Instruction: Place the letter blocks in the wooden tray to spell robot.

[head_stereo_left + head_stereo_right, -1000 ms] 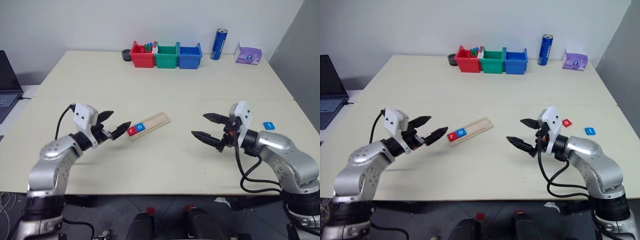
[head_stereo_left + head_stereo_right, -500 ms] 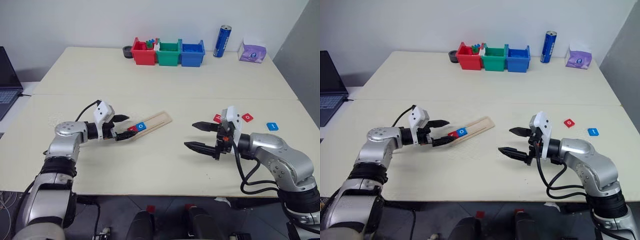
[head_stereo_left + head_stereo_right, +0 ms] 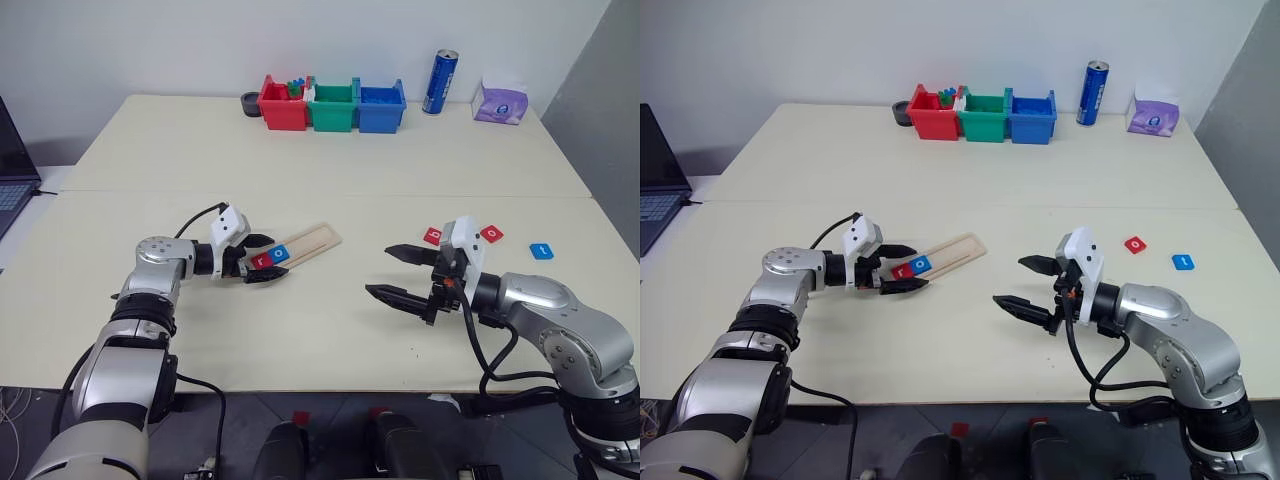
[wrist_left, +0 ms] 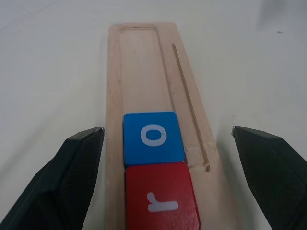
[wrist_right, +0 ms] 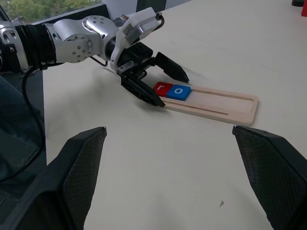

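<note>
The wooden tray (image 3: 305, 243) lies slanted on the table, left of centre. A red "r" letter block (image 4: 160, 199) and a blue "o" block (image 4: 152, 137) sit side by side at its near end. My left gripper (image 3: 278, 258) is open, with one finger on each side of that end of the tray. Two red letter blocks (image 3: 433, 237) (image 3: 491, 233) and a blue one (image 3: 541, 250) lie loose on the table to the right. My right gripper (image 3: 378, 270) hovers open and empty just left of those loose blocks, pointing toward the tray.
Red (image 3: 283, 105), green (image 3: 333, 108) and blue (image 3: 381, 108) bins stand in a row at the table's far edge. Beside them are a blue can (image 3: 438, 82), a purple tissue pack (image 3: 498, 103) and a black ring (image 3: 250, 103). A laptop (image 3: 12, 170) sits at the far left.
My left gripper has come down and forward toward the tray until its open fingers straddle the end that holds the tiles. The right gripper has hardly moved. The camera view has shifted.
</note>
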